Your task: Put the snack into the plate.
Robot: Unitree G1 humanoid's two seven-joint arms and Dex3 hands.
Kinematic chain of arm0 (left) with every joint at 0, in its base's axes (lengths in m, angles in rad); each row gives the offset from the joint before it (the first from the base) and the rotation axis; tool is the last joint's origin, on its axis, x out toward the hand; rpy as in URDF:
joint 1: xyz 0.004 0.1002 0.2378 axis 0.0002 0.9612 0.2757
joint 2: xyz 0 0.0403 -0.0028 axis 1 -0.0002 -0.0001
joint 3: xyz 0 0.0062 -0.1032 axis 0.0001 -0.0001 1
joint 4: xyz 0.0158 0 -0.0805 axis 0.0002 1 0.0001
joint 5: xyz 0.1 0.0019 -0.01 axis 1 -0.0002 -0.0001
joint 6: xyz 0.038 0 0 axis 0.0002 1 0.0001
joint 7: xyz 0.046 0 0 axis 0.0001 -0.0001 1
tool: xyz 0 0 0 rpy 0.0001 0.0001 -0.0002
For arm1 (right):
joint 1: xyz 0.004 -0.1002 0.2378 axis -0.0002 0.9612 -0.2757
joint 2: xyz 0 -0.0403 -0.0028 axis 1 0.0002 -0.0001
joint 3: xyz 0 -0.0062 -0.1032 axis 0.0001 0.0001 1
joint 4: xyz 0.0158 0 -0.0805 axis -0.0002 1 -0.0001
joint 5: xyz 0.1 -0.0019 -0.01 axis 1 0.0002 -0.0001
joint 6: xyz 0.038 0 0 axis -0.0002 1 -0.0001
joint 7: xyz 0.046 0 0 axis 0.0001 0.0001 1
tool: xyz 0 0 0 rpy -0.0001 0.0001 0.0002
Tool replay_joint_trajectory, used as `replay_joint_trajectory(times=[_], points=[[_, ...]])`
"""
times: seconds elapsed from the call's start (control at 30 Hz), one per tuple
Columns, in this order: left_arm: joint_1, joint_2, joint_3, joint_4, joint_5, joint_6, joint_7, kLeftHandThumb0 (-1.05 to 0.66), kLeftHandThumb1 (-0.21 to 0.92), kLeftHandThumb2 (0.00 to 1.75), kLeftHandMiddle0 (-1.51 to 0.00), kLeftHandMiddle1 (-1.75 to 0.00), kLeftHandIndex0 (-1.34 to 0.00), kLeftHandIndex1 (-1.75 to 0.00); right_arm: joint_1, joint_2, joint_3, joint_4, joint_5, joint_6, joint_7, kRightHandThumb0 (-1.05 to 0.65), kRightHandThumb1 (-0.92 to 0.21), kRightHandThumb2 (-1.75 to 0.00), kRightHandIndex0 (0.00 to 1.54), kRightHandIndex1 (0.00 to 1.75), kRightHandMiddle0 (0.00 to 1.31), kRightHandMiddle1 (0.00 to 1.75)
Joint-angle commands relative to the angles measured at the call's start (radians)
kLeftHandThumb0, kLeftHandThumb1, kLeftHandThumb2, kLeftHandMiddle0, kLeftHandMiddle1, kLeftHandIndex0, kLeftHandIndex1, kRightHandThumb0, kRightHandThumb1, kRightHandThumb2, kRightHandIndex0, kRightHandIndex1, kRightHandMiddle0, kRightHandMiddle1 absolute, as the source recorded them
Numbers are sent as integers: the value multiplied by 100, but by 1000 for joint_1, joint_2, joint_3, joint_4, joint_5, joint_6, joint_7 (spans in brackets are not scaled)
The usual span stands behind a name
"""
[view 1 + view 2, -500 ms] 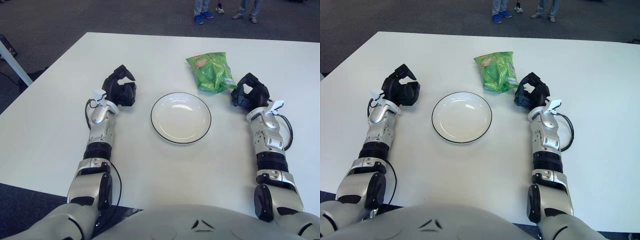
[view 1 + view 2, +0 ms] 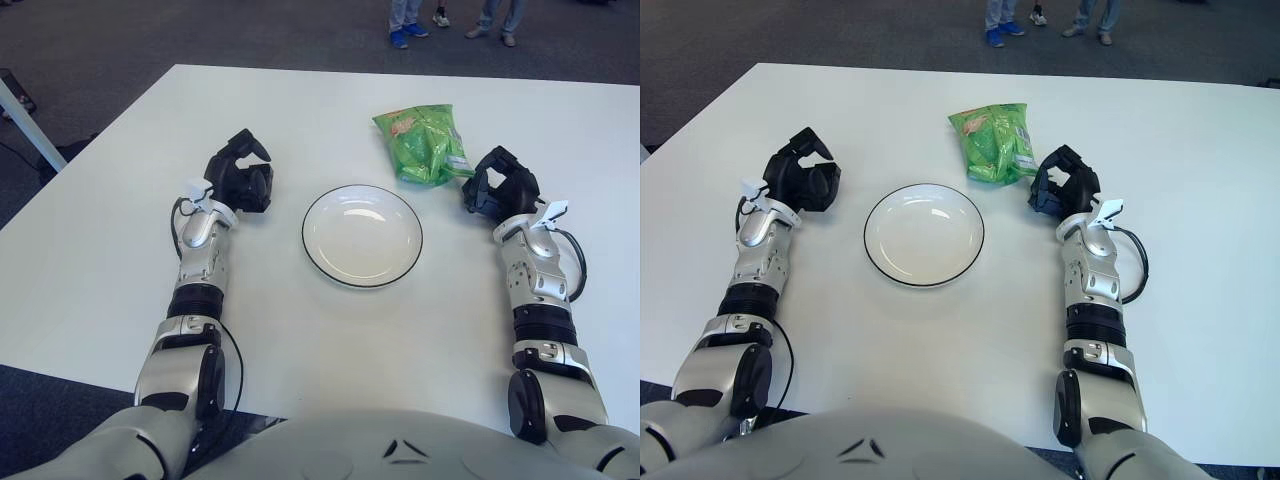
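A green snack bag (image 2: 424, 144) lies flat on the white table, behind and to the right of an empty white plate (image 2: 362, 235) with a dark rim. My right hand (image 2: 497, 186) hovers above the table just right of the bag's near corner, fingers relaxed and holding nothing; it is close to the bag but I cannot tell if it touches. My left hand (image 2: 240, 176) hovers above the table left of the plate, fingers curled closed and empty.
The white table (image 2: 330, 330) stretches well beyond the plate on all sides. Several people's feet (image 2: 412, 32) stand on the dark floor past the far edge. A white table leg (image 2: 28, 130) shows at far left.
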Motion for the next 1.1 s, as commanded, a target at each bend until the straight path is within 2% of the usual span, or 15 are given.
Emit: replay_joint_trajectory(times=[0.0,0.6,0.9,1.07], points=[[85,-27,2,67,-5,-10,-5,-50,25,140,-136,-175,-67,-175,50,26,3,33,7,18,5,-50,-28,-137,135,175,65,175],[84,-33,4,67,-11,-6,-9,-50,25,140,-135,-175,-66,-175,52,20,-5,34,1,7,3,-48,-31,-133,136,175,62,175],[88,-32,4,62,-12,-3,-10,-50,25,140,-135,-175,-66,-175,65,5,-12,-10,-21,-9,-30,-48,-33,-130,134,175,60,175],[88,-31,4,61,-11,0,-10,-50,26,139,-135,-175,-66,-175,65,-1,-25,-54,-17,9,-55,-48,-32,-131,134,175,61,175]])
